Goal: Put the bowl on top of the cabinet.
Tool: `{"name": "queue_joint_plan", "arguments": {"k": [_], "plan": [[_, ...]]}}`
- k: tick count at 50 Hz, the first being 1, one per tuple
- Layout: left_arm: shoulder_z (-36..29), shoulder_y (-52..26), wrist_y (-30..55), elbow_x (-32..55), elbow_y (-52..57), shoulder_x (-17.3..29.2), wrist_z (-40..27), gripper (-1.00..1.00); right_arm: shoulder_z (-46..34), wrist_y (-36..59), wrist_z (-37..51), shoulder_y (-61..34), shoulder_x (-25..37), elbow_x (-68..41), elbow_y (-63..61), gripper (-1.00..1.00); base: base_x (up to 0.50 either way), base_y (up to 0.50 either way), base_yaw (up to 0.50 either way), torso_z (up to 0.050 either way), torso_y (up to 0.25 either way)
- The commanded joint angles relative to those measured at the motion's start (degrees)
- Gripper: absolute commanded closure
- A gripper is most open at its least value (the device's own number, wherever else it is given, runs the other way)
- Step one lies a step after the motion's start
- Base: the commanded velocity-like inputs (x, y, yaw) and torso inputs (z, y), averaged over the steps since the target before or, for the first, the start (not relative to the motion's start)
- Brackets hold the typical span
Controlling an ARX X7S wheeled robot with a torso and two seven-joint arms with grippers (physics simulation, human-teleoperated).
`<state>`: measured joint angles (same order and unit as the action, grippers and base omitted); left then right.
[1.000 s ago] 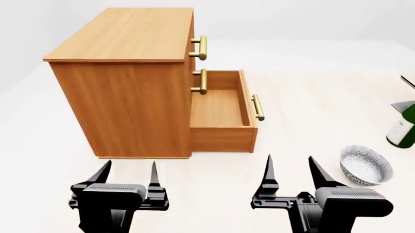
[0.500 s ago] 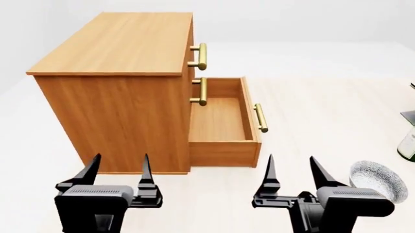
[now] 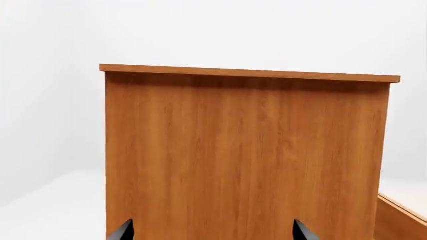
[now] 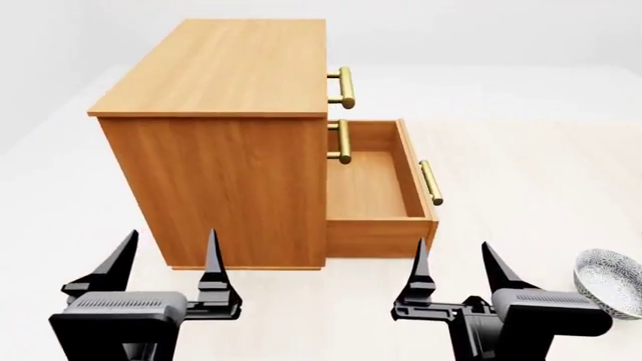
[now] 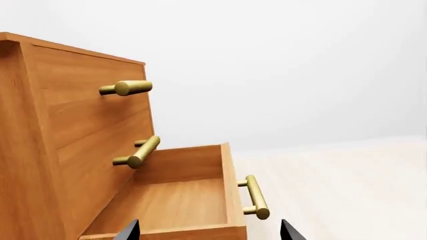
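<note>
Blue-grey leaf-patterned white ceramic bowl (image 4: 612, 283) is sitting on the pale floor (image 4: 522, 180), just right of the right gripper (image 4: 453, 259), not touching. Both the right and the left gripper (image 4: 168, 252) are hanging released, facing the orange-brown wooden cabinet (image 4: 225, 135), bottom drawer (image 4: 373, 188) standing open.

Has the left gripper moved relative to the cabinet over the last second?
Yes. In the head view the left gripper, open, now sits further toward the cabinet's outer left edge than a second ago, though the camera itself shifted too.
</note>
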<state>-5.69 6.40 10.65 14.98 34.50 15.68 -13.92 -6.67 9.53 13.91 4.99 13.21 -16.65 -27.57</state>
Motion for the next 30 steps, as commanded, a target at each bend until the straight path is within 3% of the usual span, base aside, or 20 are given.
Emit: {"name": "queue_joint_plan", "arguments": {"k": [1,14,30], "plan": [[-0.1,0.3,-0.5,0.3,0.5,0.4,-0.5,-1.00,0.4,-1.2,0.0,0.3,0.2,-2.3,-0.3,-1.00,0.05,0.00,0.00,0.000,0.000],[-0.1,0.5,-0.8,0.6,0.8,0.9,-1.1,-1.00,-0.3,-0.8,1.1,0.2,0.8,-1.8,-0.2,-1.00,0.47,0.00,0.00,0.000,0.000],[-0.7,0.3,-1.1,0.8,0.6,1.2,-1.4,-1.00,-1.2,-1.1,1.8,0.0,1.9,-1.1,-0.8,-1.00,0.00,-0.13,0.00,0.000,0.000]]}}
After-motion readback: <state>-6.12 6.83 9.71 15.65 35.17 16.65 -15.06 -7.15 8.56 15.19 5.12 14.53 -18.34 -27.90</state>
